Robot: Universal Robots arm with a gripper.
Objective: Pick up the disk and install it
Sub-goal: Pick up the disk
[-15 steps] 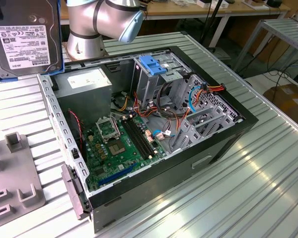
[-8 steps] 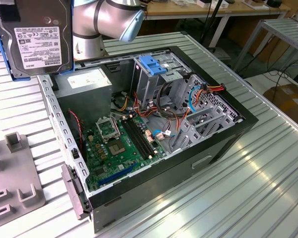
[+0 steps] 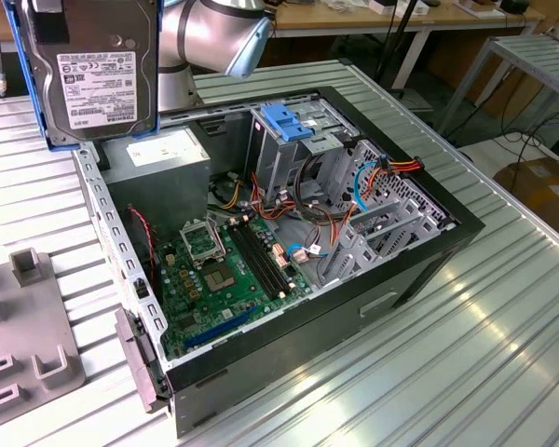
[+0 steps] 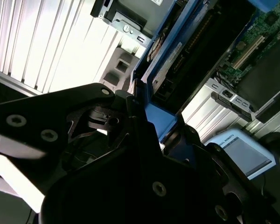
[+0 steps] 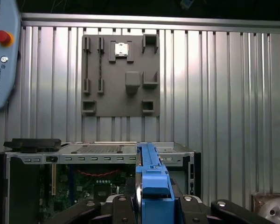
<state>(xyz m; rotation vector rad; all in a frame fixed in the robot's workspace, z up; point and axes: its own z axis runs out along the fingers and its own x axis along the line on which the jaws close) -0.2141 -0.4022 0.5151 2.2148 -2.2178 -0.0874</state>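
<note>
The disk (image 3: 98,65), a silver-grey hard drive in a bright blue frame, hangs upright in the air at the exterior view's upper left, above the back corner of the open computer case (image 3: 419,270). In the first wrist view its blue edge (image 5: 151,175) points down toward the case, with my gripper (image 5: 151,207) shut on it from both sides. The second wrist view shows the disk (image 4: 170,56) edge-on beyond my black fingers (image 4: 130,116). The metal drive cage with a blue top (image 3: 293,121) stands inside the case, toward its back.
The case lies on its side on a ribbed metal table (image 3: 503,354), with its motherboard (image 3: 224,270) and loose cables exposed. A grey fixture plate (image 3: 19,335) lies on the exterior view's left. A teach pendant (image 5: 2,51) rests on the table edge.
</note>
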